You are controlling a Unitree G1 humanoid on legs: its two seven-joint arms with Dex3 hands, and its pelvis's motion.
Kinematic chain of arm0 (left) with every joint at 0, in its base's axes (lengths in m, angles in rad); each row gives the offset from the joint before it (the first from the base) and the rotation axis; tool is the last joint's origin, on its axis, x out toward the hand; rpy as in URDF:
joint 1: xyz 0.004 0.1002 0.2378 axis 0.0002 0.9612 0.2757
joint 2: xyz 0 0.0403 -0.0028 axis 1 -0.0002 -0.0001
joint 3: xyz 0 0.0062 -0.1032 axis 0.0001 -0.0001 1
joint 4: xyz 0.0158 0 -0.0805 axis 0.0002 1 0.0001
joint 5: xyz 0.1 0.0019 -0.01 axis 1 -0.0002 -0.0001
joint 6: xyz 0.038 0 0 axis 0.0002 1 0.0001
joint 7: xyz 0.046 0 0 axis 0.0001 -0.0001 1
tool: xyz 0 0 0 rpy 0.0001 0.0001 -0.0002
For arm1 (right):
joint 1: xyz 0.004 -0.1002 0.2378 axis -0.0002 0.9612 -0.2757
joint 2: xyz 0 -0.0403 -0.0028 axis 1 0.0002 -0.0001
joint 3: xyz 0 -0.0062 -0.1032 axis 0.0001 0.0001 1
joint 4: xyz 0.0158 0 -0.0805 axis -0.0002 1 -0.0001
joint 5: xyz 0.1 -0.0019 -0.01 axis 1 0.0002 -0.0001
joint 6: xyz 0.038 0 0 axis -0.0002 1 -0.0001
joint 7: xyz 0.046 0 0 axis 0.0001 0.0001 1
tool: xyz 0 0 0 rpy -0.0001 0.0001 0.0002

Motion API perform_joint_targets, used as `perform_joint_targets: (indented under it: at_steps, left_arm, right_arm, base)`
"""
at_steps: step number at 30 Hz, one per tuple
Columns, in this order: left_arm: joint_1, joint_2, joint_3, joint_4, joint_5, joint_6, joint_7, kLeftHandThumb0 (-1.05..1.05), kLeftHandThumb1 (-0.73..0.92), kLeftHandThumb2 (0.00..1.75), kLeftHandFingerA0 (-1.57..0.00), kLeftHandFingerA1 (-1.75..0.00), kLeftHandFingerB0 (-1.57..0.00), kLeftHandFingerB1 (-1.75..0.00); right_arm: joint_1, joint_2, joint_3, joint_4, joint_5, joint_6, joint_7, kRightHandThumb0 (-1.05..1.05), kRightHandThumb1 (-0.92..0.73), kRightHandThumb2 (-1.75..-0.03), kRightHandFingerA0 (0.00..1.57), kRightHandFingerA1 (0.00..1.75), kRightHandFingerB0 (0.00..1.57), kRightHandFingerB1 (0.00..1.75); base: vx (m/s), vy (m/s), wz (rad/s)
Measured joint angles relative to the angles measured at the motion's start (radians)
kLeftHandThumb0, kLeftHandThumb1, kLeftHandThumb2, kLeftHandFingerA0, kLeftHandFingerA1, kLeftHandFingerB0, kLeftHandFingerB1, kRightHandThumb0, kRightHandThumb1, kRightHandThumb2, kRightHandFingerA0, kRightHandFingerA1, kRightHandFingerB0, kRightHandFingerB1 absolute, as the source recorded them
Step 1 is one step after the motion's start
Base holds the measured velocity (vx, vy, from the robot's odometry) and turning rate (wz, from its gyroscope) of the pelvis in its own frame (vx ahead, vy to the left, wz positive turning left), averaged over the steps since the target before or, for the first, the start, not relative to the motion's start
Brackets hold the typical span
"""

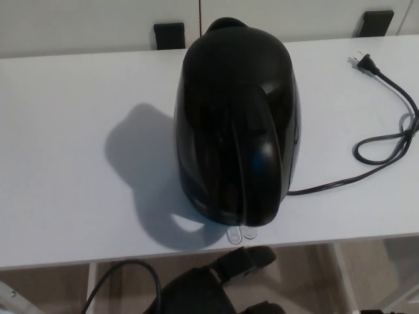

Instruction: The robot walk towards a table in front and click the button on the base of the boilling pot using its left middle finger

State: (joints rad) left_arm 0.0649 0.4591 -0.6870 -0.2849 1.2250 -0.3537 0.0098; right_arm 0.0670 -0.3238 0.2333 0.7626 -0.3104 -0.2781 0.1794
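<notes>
A glossy black boiling pot (236, 124) stands upright in the middle of the white table (72, 183), its handle turned toward me. At the foot of its base, near the table's front edge, a small clear button tab (239, 234) sticks out. My left hand (219, 284) is low in the picture, below the table edge and just short of the tab. It holds nothing, and its fingers are apart. One black finger (249, 258) reaches up toward the tab without touching it. My right hand does not show.
The pot's black power cord (386, 140) loops over the table's right side, and its plug (361, 62) lies unplugged near the back. Two black blocks (169, 34) (378, 23) sit behind the far edge. A thin cable (131, 271) hangs beside my hand.
</notes>
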Motion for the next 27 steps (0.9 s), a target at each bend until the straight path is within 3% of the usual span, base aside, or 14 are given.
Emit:
perform_joint_targets:
  at_steps: [6, 10, 27]
  left_arm:
    - [-0.004, 0.001, 0.020, -0.010, -0.011, 0.000, 0.001, -0.67, 0.85, 0.66, -0.32, -0.33, -0.30, -0.30]
    - [-0.021, -0.004, 0.036, 0.021, -0.020, 0.001, 0.002, -0.68, 0.86, 0.67, -0.31, -0.33, -0.29, -0.30]
    - [-0.086, -0.035, 0.049, 0.195, -0.026, 0.001, 0.046, -0.74, 0.90, 0.68, -0.30, -0.32, -0.30, -0.30]
  right_arm:
    - [0.000, 0.001, -0.003, -0.003, 0.000, 0.011, 0.002, -0.32, -0.57, -0.57, 0.54, 0.42, 0.46, 0.38]
    - [0.000, 0.002, -0.003, -0.005, 0.000, 0.017, 0.002, -0.31, -0.58, -0.57, 0.60, 0.43, 0.49, 0.39]
    - [0.010, 0.001, -0.003, -0.050, -0.004, 0.038, 0.000, -0.32, -0.58, -0.57, 0.59, 0.42, 0.50, 0.39]
  base:
    - [0.00, 0.000, 0.00]
    - [0.00, 0.000, 0.00]
    - [0.00, 0.000, 0.00]
